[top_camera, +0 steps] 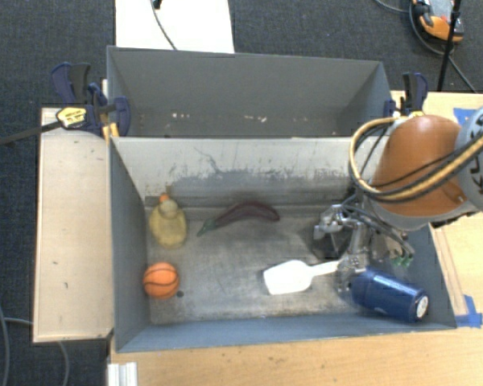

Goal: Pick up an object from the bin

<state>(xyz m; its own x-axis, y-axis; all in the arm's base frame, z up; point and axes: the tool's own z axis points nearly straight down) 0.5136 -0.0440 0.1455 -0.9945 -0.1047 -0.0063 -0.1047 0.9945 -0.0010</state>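
A grey metal bin [137, 215] holds 5 loose things, well spread over its floor. Near the left wall, a yellow pear-shaped toy [167, 222] with a small orange top stands toward the back. An orange ball [161, 280] with dark seams, like a miniature basketball, lies just in front of it, close to the front-left corner. Along the back edge of the floor, near the middle, a dark purple, curved vegetable shape [245, 213] lies on its side, its thin stem pointing left.

Right of centre and toward the front wall lies a white spatula [290, 278], its broad blade to the left and its handle running right. The robot's arm, with its rounded orange cover [419, 163] and looped cables, reaches in over the bin's right wall. The gripper [352, 262] hangs low over the floor's right side, at the handle end of the white spatula. Whether it touches the handle, and whether it is apart or closed, cannot be told from this angle. Just beside it, in the front-right corner, a blue can [386, 294] lies on its side, its end facing the right wall.
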